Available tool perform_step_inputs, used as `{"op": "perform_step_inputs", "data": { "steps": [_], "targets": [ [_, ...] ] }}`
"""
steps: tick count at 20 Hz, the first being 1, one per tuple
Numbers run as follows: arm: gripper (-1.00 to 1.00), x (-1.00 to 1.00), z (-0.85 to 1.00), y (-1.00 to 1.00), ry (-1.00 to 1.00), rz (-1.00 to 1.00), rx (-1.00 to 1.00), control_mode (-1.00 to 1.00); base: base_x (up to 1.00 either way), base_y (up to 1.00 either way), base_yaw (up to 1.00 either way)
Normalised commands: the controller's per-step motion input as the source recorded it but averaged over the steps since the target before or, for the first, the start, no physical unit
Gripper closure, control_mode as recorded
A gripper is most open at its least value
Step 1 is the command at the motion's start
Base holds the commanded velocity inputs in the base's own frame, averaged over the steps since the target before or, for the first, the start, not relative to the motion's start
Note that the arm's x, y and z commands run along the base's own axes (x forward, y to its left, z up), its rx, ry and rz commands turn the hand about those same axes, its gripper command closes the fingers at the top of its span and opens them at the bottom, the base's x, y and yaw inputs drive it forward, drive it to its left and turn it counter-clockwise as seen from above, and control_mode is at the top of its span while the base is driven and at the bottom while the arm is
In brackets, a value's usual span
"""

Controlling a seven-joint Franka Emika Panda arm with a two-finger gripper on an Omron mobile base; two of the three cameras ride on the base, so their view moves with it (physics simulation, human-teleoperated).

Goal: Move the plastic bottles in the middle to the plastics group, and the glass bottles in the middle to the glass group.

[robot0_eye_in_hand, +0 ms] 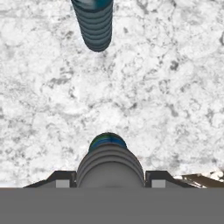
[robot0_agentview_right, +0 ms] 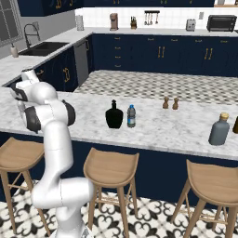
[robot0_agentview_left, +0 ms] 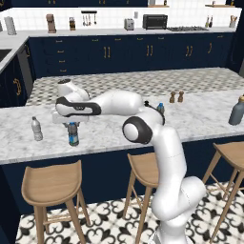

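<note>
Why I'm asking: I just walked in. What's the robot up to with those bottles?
The arm reaches left over the marble counter, its hand closed on a small water bottle, beside a pale grey-capped bottle and a teal bottle. A squat black bottle and another water bottle stand mid-counter; a tall grey bottle stands at the far end.

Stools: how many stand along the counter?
3 stools: one at the left, one in the middle, partly hidden, one at the right, cut by the edge. Others may lie beyond view.

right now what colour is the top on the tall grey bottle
Orange-tan, on the tall grey bottle; clearest in the right base view.
</note>
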Motion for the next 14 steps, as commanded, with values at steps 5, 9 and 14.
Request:
{"op": "perform_step_inputs", "data": {
  "steps": [5, 9, 14],
  "targets": [
    [-1.0, 0.05, -0.01, 0.0, 0.0, -0.02, 0.0, -1.0, 0.0, 0.0, 0.0],
    [-1.0, 0.06, 0.07, 0.0, 0.0, 0.0, 0.01, -1.0, 0.0, 0.0, 0.0],
    [-1.0, -0.14, 0.44, -0.05, 0.0, -0.02, 0.04, -1.0, 0.0, 0.0, 0.0]
  ]
}}
